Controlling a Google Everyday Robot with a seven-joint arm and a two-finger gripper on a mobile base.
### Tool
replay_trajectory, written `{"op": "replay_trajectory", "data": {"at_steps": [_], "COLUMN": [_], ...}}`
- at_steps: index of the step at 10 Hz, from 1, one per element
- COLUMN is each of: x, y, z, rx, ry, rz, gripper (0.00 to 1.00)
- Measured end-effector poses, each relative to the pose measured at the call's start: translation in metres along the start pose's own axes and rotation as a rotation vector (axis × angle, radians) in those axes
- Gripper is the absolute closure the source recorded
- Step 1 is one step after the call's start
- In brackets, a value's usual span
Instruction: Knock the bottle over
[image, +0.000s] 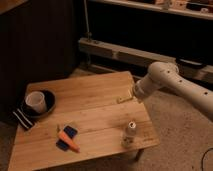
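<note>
Arm (172, 82) cut off at right edge. Gripper (122, 99) low over the table's (90, 90) right side; open; table contact: cannot tell. Bottle (130, 132) upright near front right corner, apart from gripper.

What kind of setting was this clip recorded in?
Probably a dim indoor lounge or office corner: a low wooden table stands on speckled carpet, with a dark panelled wall behind. The gripper hangs over the table's far right part, beyond the bottle.
</note>
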Motion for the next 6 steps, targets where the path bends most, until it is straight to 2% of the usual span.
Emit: {"op": "replay_trajectory", "data": {"at_steps": [6], "x": [-0.0006], "y": [0.0008], "z": [0.0012], "rx": [0.002], "ry": [-0.001], "rz": [0.002], "gripper": [0.20]}}
